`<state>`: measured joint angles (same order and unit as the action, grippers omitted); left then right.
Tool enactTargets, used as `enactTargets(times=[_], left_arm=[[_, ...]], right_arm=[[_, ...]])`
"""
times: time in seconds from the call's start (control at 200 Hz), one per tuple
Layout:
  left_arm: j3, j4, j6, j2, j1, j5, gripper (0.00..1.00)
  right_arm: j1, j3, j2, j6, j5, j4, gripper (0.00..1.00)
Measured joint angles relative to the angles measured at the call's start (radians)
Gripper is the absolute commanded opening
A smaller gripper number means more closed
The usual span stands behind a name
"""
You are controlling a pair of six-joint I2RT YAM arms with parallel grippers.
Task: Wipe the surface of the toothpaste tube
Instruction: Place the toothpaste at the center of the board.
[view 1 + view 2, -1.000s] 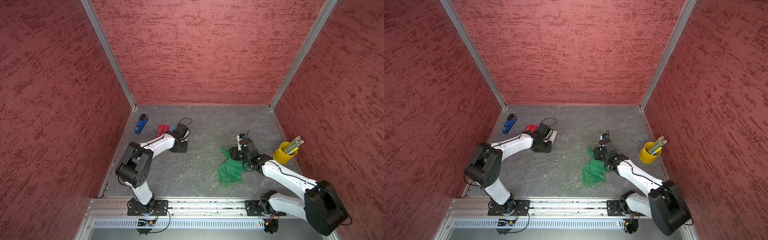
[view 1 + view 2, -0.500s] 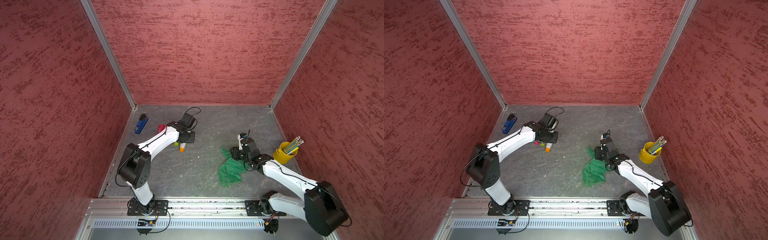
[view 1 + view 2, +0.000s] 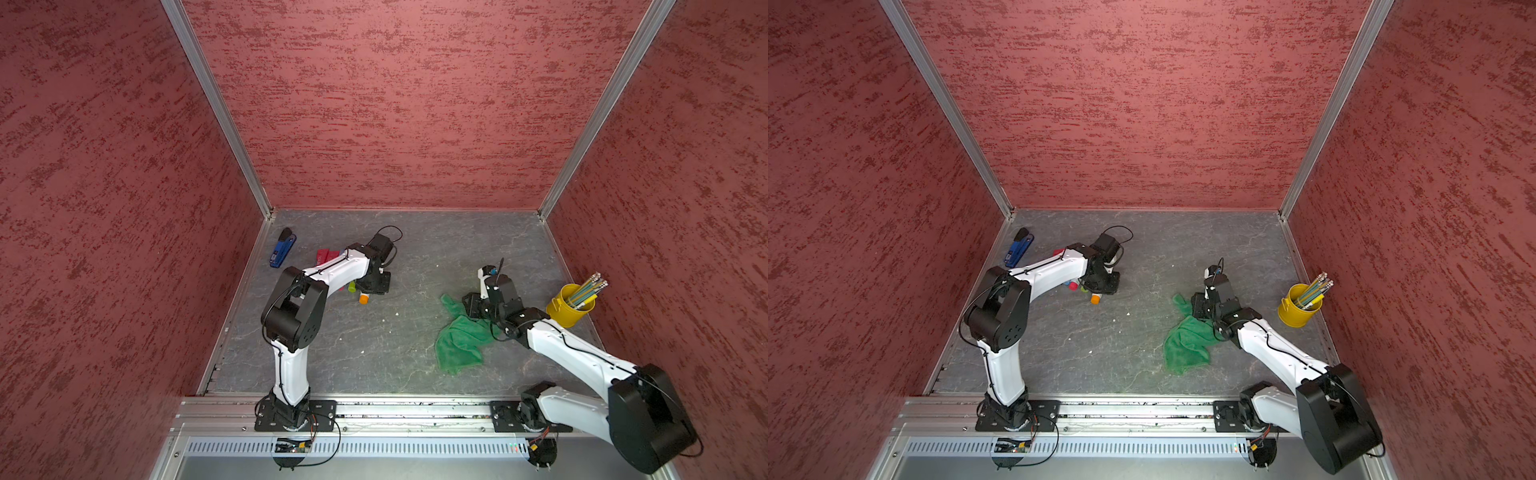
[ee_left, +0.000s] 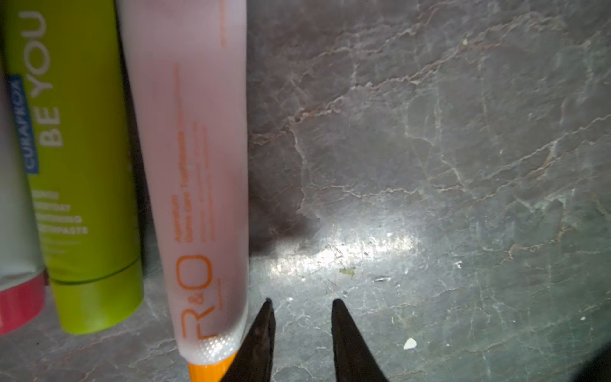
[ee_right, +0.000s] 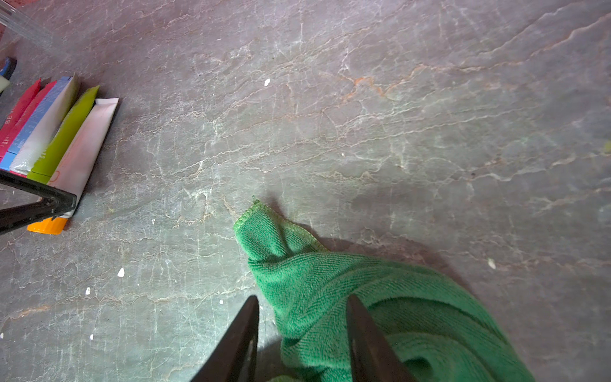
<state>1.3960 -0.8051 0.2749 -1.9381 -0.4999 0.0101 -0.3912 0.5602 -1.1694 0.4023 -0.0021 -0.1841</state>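
With your left gripper [image 4: 302, 301] sitting narrow and empty beside the white toothpaste tube [image 4: 195, 165] and your right gripper [image 5: 303, 297] straddling the green cloth [image 5: 380, 291] unclamped, be centring each before closing.

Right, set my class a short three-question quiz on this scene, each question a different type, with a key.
1. True or false: the white orange-capped toothpaste tube sits between the fingers of the left tool.
2. What lies between the fingers of the right tool? A. blue stapler B. green cloth C. lime tube
3. Fill in: the yellow bucket holds ___.
Key: 1. False, it lies beside them. 2. B. 3. pencils.
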Motion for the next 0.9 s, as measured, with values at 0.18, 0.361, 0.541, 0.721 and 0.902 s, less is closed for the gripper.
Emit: enactTargets(times=[0.18,0.361,0.541,0.721,0.902], left_arm=[[0.029,0.006,-0.019,-0.047,0.017,-0.005,0.28],[0.031,0.007,-0.038,-0.073,0.025,-0.005,0.27],[0.056,0.018,-0.061,-0.100,0.026,-0.012,0.29],[0.069,0.044,-0.079,-0.112,0.030,-0.023,0.38],[0.007,0.163,-0.100,-0.071,0.027,-0.067,0.51]], right_arm=[[0.010,0.000,-0.003,-0.006,-0.010,0.000,0.43],[0.016,0.000,-0.014,-0.013,-0.014,0.001,0.43],[0.021,0.000,-0.021,-0.018,-0.017,0.005,0.43],[0.035,0.000,-0.031,-0.018,-0.019,0.013,0.43],[0.066,0.027,-0.042,-0.021,-0.018,0.031,0.55]])
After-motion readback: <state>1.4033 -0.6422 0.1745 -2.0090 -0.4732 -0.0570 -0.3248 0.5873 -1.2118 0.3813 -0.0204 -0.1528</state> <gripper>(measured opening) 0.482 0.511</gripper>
